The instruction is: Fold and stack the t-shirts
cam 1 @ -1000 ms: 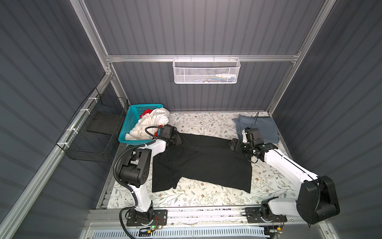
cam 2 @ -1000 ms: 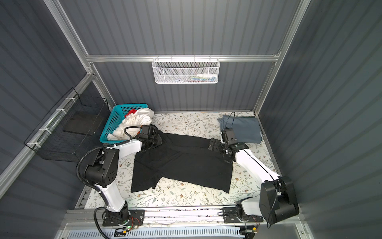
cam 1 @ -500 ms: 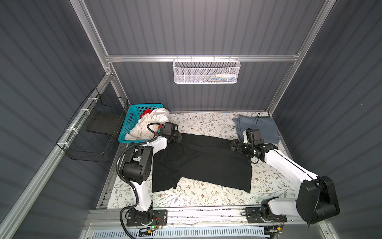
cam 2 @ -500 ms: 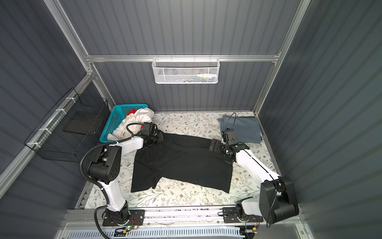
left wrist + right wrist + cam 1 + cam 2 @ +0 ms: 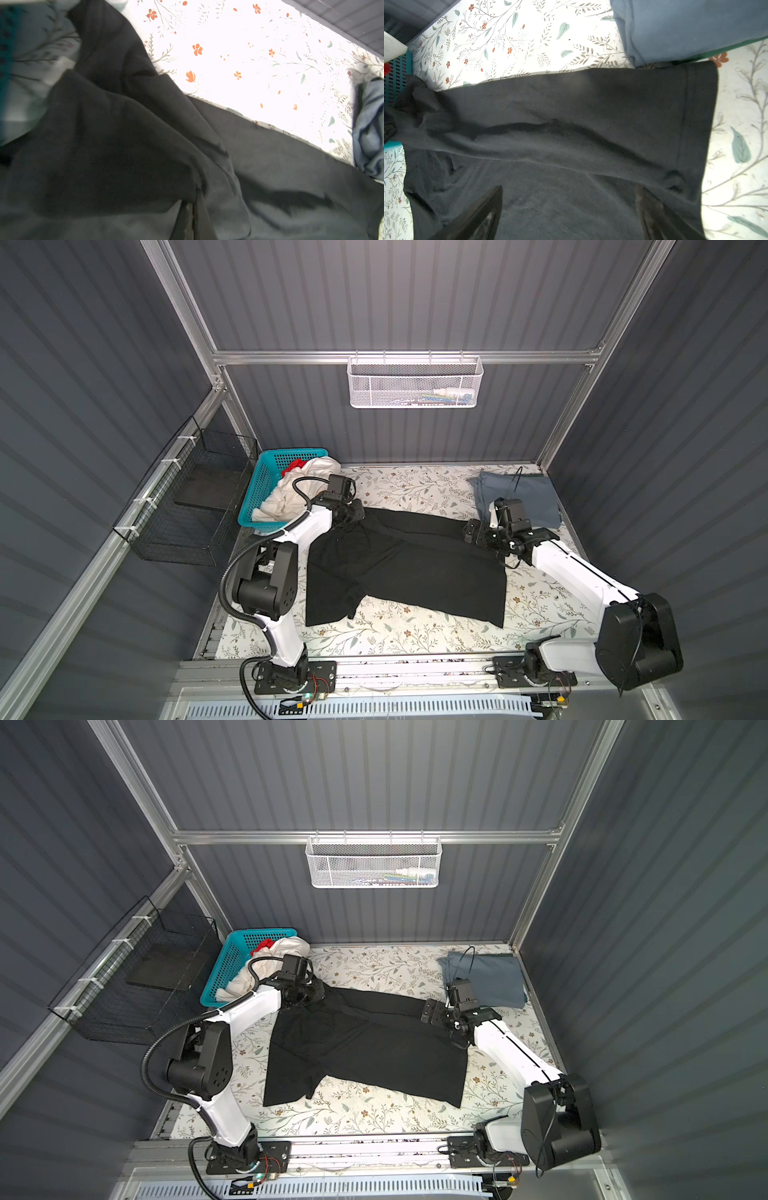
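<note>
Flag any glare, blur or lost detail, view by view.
Left wrist view: floral table cover blown out to white, teal basket a blur at the edge. Right wrist view: evenly exposed, black t-shirt folds readable. Both top views: sharp, evenly lit, that shirt shows little fold detail.

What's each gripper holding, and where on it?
Left gripper shut on the black t-shirt, at its bunched far corner beside the teal basket. Right gripper open over the hem end, holding nothing.

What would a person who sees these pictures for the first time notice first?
A black shirt lies spread across the flowered table, the left gripper shut on its far left corner, the right gripper open over it. A blue-grey shirt sits folded at the far right.
</note>
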You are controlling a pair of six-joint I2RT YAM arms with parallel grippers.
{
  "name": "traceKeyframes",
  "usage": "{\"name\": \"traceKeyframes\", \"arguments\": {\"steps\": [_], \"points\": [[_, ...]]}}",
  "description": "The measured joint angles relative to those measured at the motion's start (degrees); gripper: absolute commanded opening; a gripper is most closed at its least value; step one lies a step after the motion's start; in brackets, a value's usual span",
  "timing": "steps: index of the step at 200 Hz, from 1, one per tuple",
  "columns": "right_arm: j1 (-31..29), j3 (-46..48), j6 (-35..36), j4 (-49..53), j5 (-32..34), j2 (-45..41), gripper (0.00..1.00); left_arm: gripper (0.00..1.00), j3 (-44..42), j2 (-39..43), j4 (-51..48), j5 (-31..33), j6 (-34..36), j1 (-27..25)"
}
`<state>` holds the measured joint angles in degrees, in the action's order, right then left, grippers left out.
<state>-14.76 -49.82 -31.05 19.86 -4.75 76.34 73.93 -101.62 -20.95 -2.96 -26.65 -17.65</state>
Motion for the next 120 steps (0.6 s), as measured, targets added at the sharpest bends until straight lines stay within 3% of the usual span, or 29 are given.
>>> {"name": "traceKeyframes", "arguments": {"steps": [54,120], "points": [[0.0,-0.13,0.02,0.17,-0.15,0.81,0.99,0.0,5.68,0.07,-11.43,0.13,4.85,0.0],[0.0,-0.17,0.04,1.11,-0.46,2.6,0.99,0.0,13.38,-7.13,-18.86,-1.53,9.29,0.0]]}}
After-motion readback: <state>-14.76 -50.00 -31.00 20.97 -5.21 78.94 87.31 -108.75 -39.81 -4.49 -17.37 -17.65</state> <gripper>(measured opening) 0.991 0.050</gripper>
